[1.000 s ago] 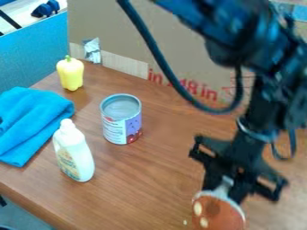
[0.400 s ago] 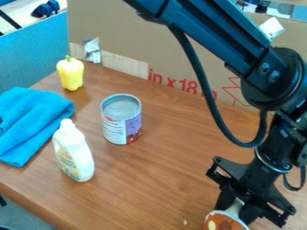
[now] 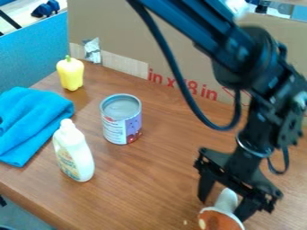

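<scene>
Straddling a white-stemmed orange object, open claw

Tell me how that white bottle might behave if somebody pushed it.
The white bottle would probably tip if pushed near its top, being taller than it is wide. Its smooth sides look fairly stiff and perhaps slippery. I can't judge its weight.

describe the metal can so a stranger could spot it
On the brown wooden table, find the blue cloth. To its right in the picture stands a metal can with a grey round top and a purple-and-white label. Unlike the slim white plastic bottle and the yellow bell pepper, it is a straight-sided cylinder.
</scene>
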Controlling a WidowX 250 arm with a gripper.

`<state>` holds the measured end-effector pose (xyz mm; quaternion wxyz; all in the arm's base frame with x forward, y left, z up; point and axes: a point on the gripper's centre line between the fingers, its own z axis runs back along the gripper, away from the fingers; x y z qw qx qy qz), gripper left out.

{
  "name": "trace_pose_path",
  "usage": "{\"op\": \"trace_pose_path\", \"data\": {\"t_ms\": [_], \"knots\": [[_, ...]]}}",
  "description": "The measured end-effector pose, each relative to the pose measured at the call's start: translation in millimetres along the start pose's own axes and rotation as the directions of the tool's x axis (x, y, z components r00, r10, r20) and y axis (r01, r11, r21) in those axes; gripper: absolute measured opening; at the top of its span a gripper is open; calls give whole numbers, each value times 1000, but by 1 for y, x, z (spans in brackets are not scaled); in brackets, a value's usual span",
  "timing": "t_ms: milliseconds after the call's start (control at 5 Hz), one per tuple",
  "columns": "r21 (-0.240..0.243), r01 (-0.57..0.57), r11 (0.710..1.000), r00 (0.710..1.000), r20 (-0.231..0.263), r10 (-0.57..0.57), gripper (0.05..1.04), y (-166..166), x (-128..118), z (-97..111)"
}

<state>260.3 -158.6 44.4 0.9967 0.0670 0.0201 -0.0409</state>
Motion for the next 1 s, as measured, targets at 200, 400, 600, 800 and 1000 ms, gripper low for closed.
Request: {"op": "trace_pose_path", "data": {"t_ms": [200,400,600,800,1000], "knots": [[-28,-26,999,998,58,28,1007,8,-6,19],[-65,-45,997,992,114,52,1003,28,-3,50],[-68,-51,996,988,140,60,1003,60,8,73],[-74,1,997,988,155,10,1003,98,27,86],[-56,50,997,997,69,-46,1002,113,44,76]]}}
